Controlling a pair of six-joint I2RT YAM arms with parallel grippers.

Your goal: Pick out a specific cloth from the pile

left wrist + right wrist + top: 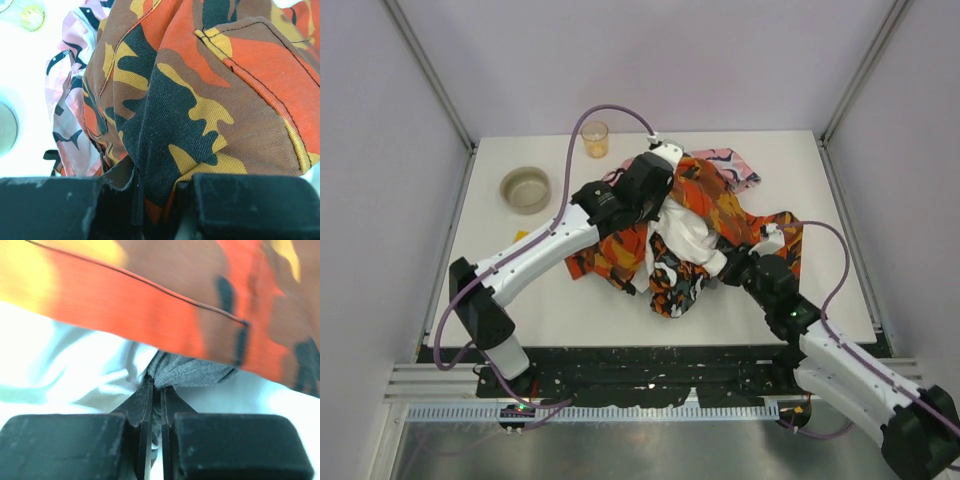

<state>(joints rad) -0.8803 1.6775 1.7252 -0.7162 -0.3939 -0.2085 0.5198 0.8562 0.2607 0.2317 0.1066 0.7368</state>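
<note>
Right wrist view: right gripper (156,390) pinches a fold of the plain dark grey soft cloth (192,372), wedged between a white cloth (70,365) and the orange camouflage garment (150,305) clamped by the left gripper (159,187); extraction step, next likely a steady pull clear of the pile of mixed garments (685,235).

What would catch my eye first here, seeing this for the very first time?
The blazing orange camouflage garment, heaped in the middle of the table, grabs you first. The left pincer is clamped on its fabric, while the right pincer pinches a fold of plain grey cloth peeking out beneath it.
</note>
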